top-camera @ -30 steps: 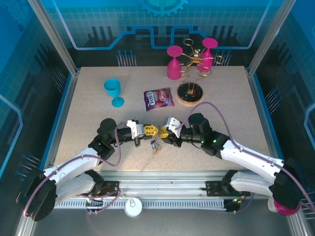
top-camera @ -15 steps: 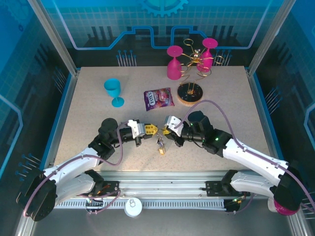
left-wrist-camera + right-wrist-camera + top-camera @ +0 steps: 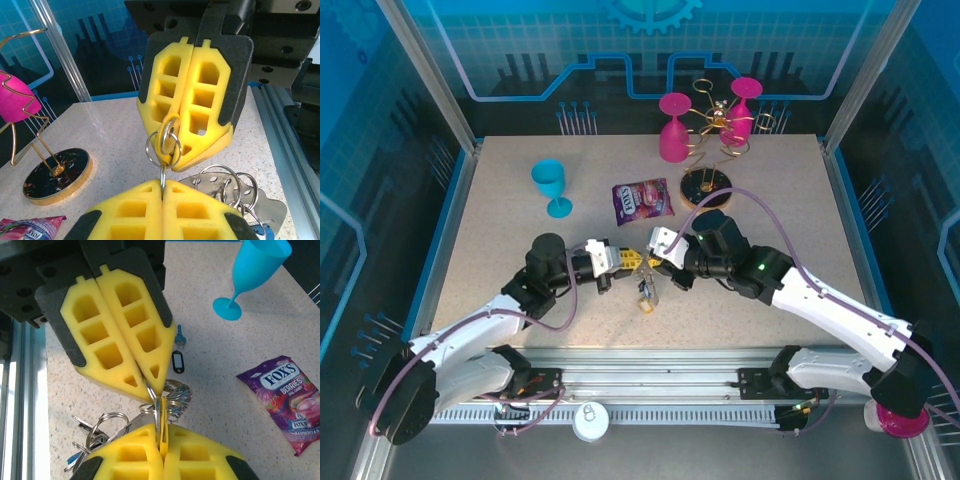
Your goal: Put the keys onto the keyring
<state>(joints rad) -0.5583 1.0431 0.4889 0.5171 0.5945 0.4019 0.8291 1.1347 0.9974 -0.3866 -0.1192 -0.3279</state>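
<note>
Yellow finger pads (image 3: 215, 142) with black backing. Silver-grey keyring (image 3: 162, 132); keys (image 3: 177, 361) with black, blue and yellow tags. Speckled beige table (image 3: 500, 230). Purple snack packet (image 3: 642, 200), white lettering; left of it turquoise goblet (image 3: 550, 185), behind it magenta glasses (image 3: 673, 125).

**Pretty clearly a robotics lab test cell**

Two white robot arms (image 3: 830, 310) are bolted to an aluminium rail (image 3: 650, 375) along the bottom. The speckled tabletop (image 3: 500, 240) is boxed in by metal frame posts (image 3: 430, 75), upper left and right. Blue circuit-print panels (image 3: 570, 40) run across the top.
</note>
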